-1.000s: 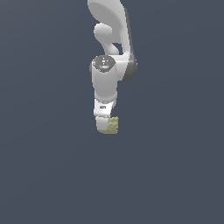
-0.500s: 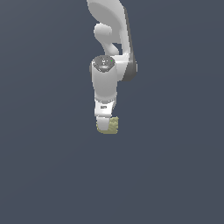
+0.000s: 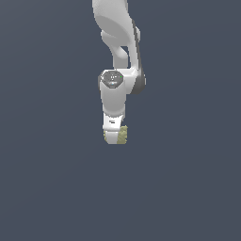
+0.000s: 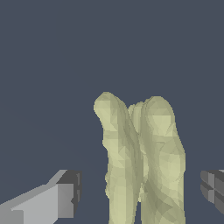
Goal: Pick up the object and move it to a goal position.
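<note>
The object (image 3: pixel 123 135), a lumpy pale olive-yellow chunk with long ridges, lies on the flat dark grey floor. In the exterior view it peeks out on the exterior view's right of my white gripper (image 3: pixel 114 139), which hangs straight down over it. From the wrist, the object (image 4: pixel 144 157) stands between my two fingers. A light grey finger (image 4: pixel 65 199) sits on one side and a dark pad (image 4: pixel 213 192) on the other. A narrow gap shows on each side, so the gripper is open and straddles the object without touching it.
A plain dark grey ground (image 3: pixel 56 188) fills both views. The white arm (image 3: pixel 117 56) rises from the gripper to the frame's top edge. No other objects, walls or edges appear.
The arm has come down since the earlier frames, and the fingers now reach level with the object. The object itself has stayed where it was.
</note>
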`<state>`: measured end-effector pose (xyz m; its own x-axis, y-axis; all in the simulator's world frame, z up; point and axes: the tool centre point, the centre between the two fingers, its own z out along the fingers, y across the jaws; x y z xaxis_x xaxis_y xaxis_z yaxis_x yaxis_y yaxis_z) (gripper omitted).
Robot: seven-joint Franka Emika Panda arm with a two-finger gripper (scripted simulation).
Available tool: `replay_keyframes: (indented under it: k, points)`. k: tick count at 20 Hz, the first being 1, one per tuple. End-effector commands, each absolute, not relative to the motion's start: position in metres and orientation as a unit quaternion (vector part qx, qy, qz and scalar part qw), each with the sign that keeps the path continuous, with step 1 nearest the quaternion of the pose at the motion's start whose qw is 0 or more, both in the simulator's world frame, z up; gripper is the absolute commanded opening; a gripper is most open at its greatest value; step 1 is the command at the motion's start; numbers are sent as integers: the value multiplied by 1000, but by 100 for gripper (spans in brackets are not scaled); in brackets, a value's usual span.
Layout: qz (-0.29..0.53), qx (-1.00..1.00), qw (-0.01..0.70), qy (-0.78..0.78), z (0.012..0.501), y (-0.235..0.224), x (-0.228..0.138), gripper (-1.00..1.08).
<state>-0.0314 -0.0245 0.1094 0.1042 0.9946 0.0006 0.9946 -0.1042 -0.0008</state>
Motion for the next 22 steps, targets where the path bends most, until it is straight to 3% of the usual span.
replay_keyframes:
  k: [1, 5, 6, 22]
  points:
    - [0, -743, 0, -670, 100, -25, -31, 100]
    - [0, -743, 0, -670, 95, -25, -30, 100]
    - [0, -743, 0, -670, 95, -25, -30, -100]
    - [-1, -743, -1, -669, 100, -30, -23, -100]
